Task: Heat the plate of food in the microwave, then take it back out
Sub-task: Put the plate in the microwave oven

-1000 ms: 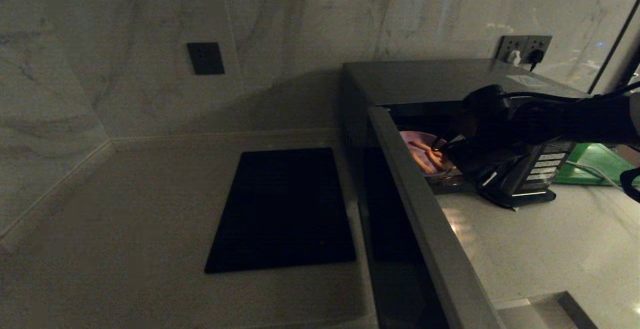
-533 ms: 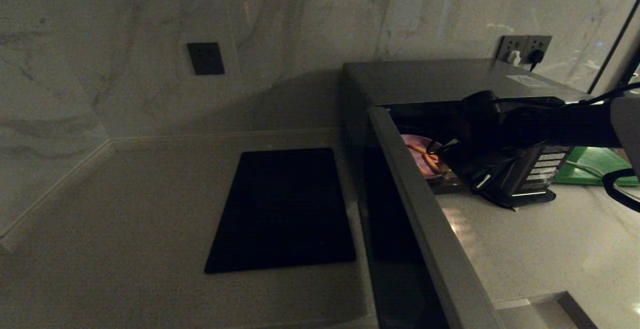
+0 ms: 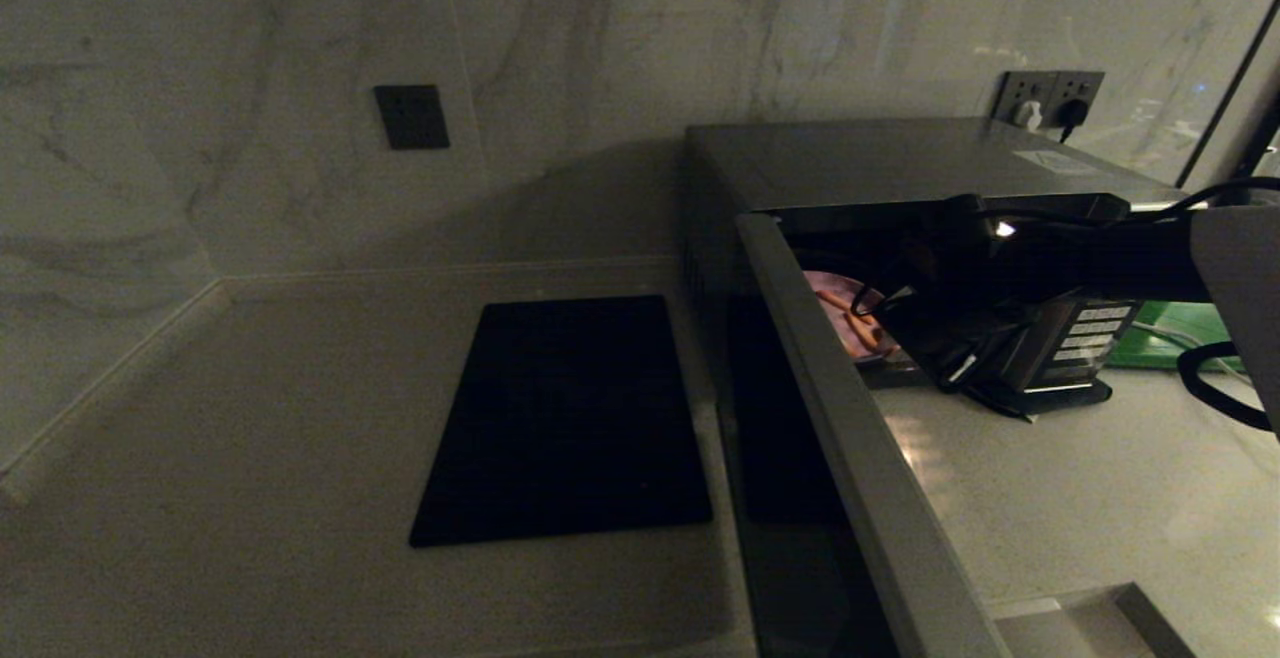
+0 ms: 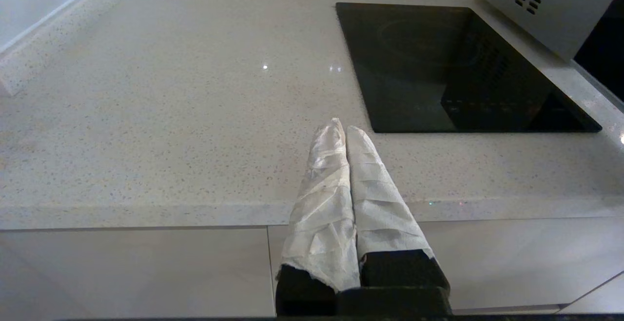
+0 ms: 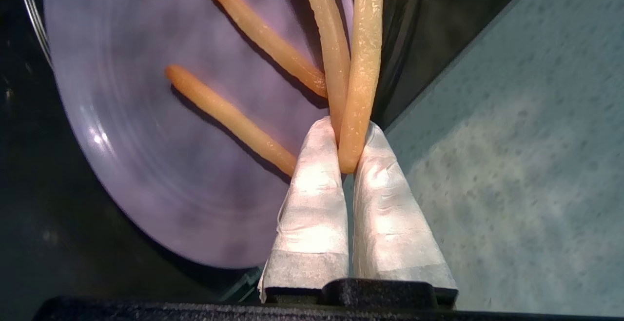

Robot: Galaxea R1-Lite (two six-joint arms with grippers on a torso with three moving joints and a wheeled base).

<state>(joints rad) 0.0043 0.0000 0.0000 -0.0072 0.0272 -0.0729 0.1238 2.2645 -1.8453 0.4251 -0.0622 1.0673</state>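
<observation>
On the pale stone table under marble walls, the plate of food [image 5: 161, 130], gripped at its rim by the closed right gripper [image 5: 348, 138], is judged in passage through the open microwave [image 3: 900, 163] doorway, a level carry being needed next, while the left gripper [image 4: 343, 133] is parked shut and empty at the table's front edge.

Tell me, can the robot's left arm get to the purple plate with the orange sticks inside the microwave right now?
Probably not. The open door of the grey microwave stands between the parked left gripper and the round lilac plate of orange sticks, which the right gripper already pinches.

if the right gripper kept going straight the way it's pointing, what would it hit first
Probably the microwave cavity's inner wall. The right gripper, shut on the plate of food at its rim, points across the plate into the cavity; depth is unclear.
</observation>
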